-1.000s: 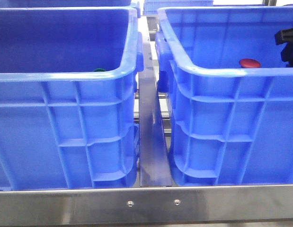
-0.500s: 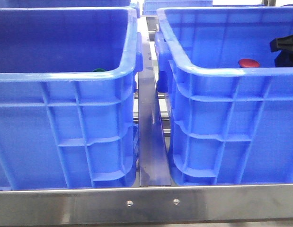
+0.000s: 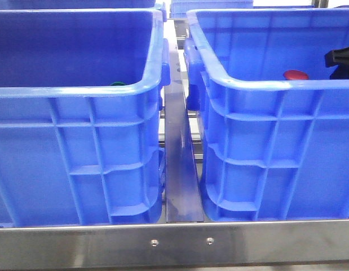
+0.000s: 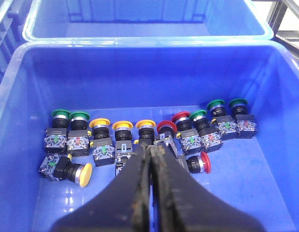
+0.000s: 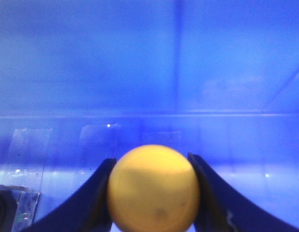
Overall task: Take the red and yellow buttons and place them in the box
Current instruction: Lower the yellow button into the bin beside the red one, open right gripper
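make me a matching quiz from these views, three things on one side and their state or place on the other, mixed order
Things:
1. left gripper
2. right gripper
3. red button

States or places:
a. lying in the right-hand blue crate in the front view
b. shut on a yellow button
c. shut with nothing between its fingers, above a row of buttons

Pairs: 1-c, 2-b, 3-a

Front cam sits low, facing fwd at two blue crates [image 3: 78, 164]. Left wrist cam looks down into the button-filled crate [image 4: 149, 63] from above. Right wrist cam v. close, blurry, probably inside a crate.
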